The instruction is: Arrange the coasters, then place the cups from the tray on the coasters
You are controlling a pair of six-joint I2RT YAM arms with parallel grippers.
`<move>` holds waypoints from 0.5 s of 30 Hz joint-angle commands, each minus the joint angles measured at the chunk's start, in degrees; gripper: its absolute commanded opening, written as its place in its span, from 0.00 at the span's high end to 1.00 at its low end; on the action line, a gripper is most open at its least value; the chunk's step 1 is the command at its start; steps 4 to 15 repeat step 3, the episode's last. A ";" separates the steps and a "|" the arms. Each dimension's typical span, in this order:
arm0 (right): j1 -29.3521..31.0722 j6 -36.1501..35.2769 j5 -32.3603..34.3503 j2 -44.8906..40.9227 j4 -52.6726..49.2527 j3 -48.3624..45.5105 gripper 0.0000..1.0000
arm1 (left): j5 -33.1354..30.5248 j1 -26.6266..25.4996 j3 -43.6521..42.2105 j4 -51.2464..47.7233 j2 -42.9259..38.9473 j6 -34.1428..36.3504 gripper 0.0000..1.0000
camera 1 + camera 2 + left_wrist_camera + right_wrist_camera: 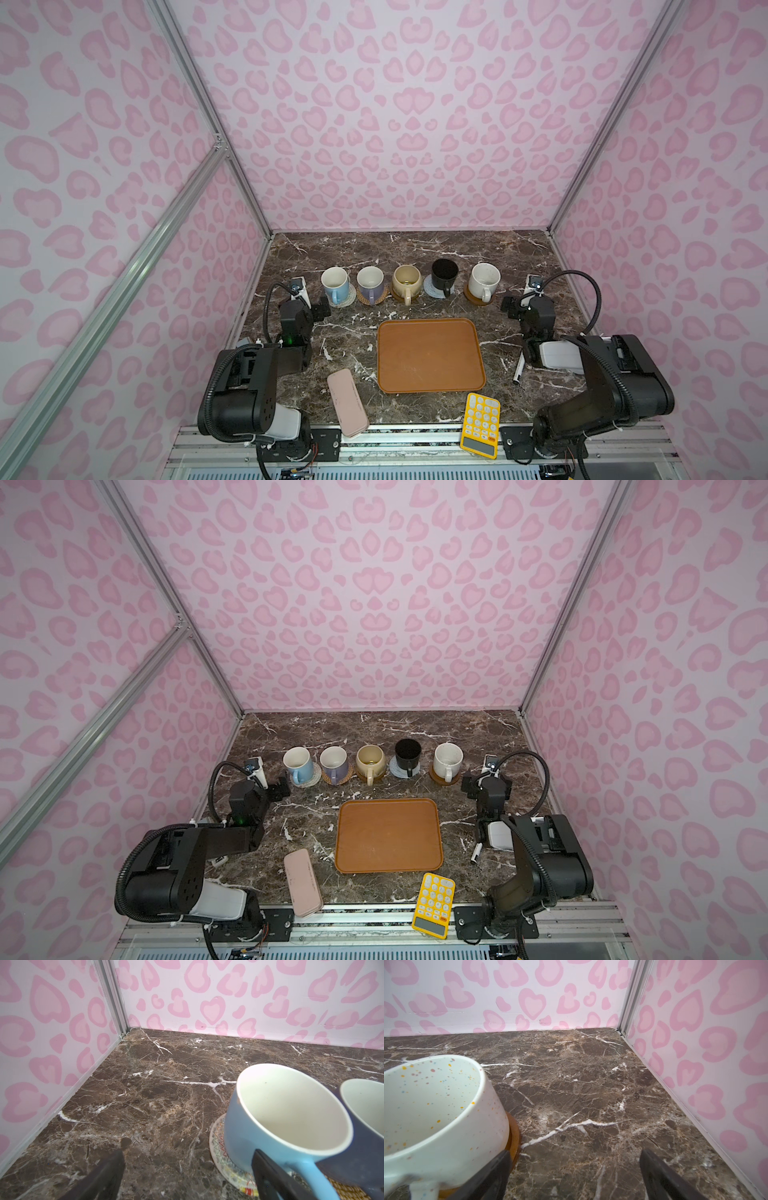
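Several cups stand in a row behind the tray (430,355), which holds nothing: light blue (334,284), lavender (370,281), cream-yellow (405,281), black (444,273) and speckled white (483,280). Each sits on a coaster: off-white woven (218,1147), rattan (384,296), brown (397,296), grey-blue (429,286), brown (513,1138). My left gripper (322,309) (188,1154) is open beside the blue cup (286,1115), over bare marble. My right gripper (509,305) (575,1154) is open beside the speckled cup (436,1105), holding nothing.
A pink case (347,403) and a yellow calculator (480,424) lie at the table's front edge. A white marker (518,370) lies right of the tray under the right arm. Pink patterned walls close in the left, right and back.
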 commanded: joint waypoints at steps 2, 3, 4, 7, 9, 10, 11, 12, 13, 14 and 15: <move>0.04 -0.20 -0.10 0.05 0.70 0.11 0.02 | 0.14 -0.03 0.19 1.61 -0.02 0.50 0.03; -0.03 -0.20 -0.10 0.02 0.69 0.01 0.02 | 0.14 -0.05 -0.38 2.29 -0.49 0.50 0.03; -0.03 -0.20 -0.10 0.02 0.69 0.01 0.02 | 0.14 -0.05 -0.38 2.29 -0.49 0.50 0.03; -0.03 -0.20 -0.10 0.02 0.69 0.01 0.02 | 0.14 -0.05 -0.38 2.29 -0.49 0.50 0.03; -0.03 -0.20 -0.10 0.02 0.69 0.01 0.02 | 0.14 -0.05 -0.38 2.29 -0.49 0.50 0.03; -0.03 -0.20 -0.10 0.02 0.69 0.01 0.02 | 0.14 -0.05 -0.38 2.29 -0.49 0.50 0.03; -0.03 -0.20 -0.10 0.02 0.69 0.01 0.02 | 0.14 -0.05 -0.38 2.29 -0.49 0.50 0.03; -0.03 -0.20 -0.10 0.02 0.69 0.01 0.02 | 0.14 -0.05 -0.38 2.29 -0.49 0.50 0.03; -0.03 -0.20 -0.10 0.02 0.69 0.01 0.02 | 0.14 -0.05 -0.38 2.29 -0.49 0.50 0.03; -0.03 -0.20 -0.10 0.02 0.69 0.01 0.02 | 0.14 -0.05 -0.38 2.29 -0.49 0.50 0.03; -0.03 -0.20 -0.10 0.02 0.69 0.01 0.02 | 0.14 -0.05 -0.38 2.29 -0.49 0.50 0.03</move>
